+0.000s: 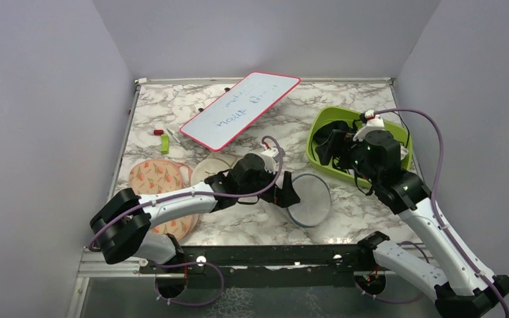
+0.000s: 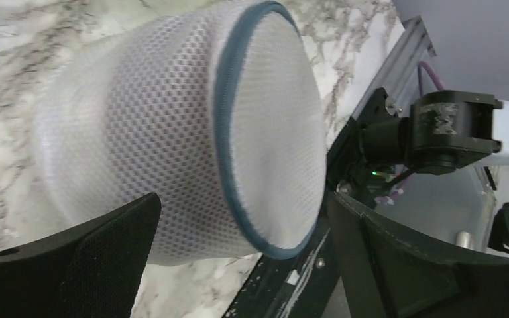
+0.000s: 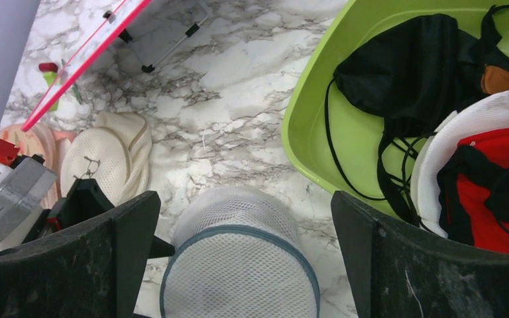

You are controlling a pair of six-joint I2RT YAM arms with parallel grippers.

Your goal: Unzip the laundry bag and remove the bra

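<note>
Lying on tabletop [image 1: 252, 228]: one bag [image 1: 309, 199], one beige pouch [image 1: 212, 169], one bin [image 1: 315, 142], one whiteboard [image 1: 238, 109]. Left gripper [image 2: 242, 205] jaws wide around bag; right gripper [image 3: 244, 199] jaws wide, empty.

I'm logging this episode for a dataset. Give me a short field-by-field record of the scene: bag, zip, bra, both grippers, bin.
laundry bag: white mesh drum on the marble table, between the two arms
zip: blue-grey line around the round face, looks closed where visible
bra: not seen in any view
left gripper: open, one finger on each side of the bag
right gripper: open, empty, raised above the bag
green bin: holds a black garment and a red-and-black garment
</note>
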